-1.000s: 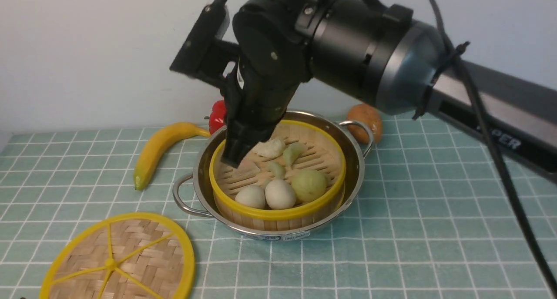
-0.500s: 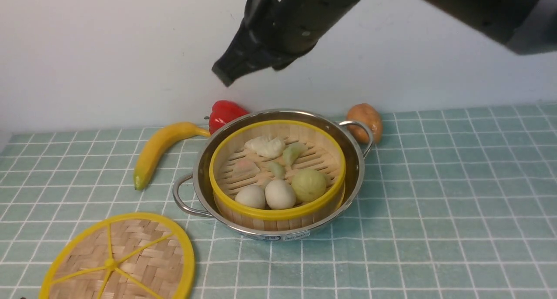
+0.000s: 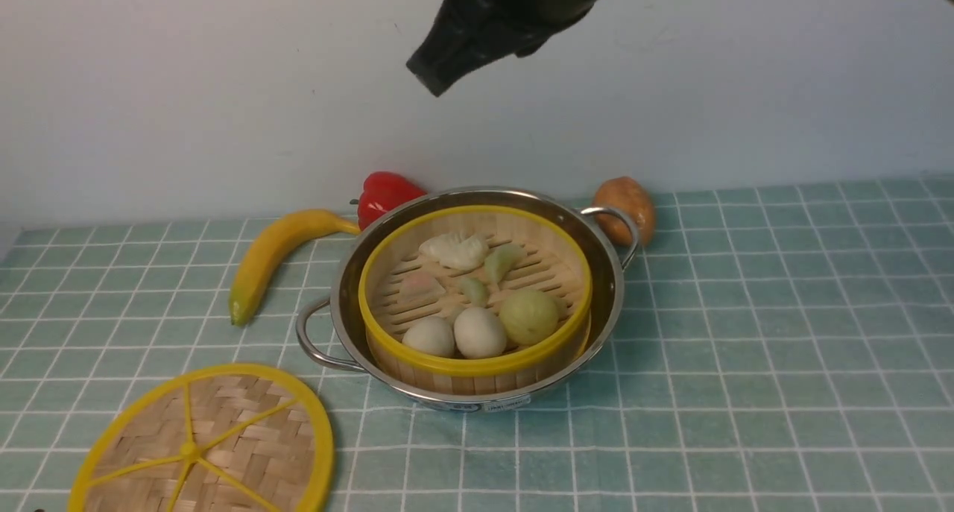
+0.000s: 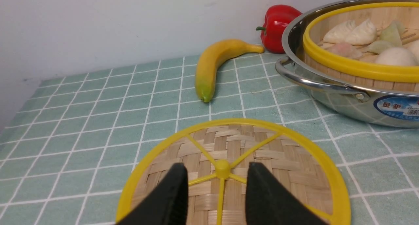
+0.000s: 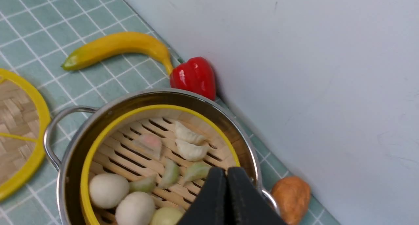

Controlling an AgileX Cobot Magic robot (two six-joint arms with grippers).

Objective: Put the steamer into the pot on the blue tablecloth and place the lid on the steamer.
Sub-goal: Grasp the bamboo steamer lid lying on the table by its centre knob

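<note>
Found steamer [image 3: 477, 366] seated inside pot [image 3: 610, 288] on blue tablecloth [image 3: 745, 363]; lid [image 3: 201, 445] flat on cloth, apart from pot, toward robot's left. Logged left claw [image 4: 216, 167] part open, short of lid's near side, right claw [image 5: 226, 170] pressed together, empty, high above pot.

We see a pale teal tablecloth [image 3: 745, 348] gridded with thin white lines. The steamer [image 3: 477, 366] and woven lid [image 3: 246, 430] have yellow rims; the pot [image 3: 605, 296] is shiny steel.
</note>
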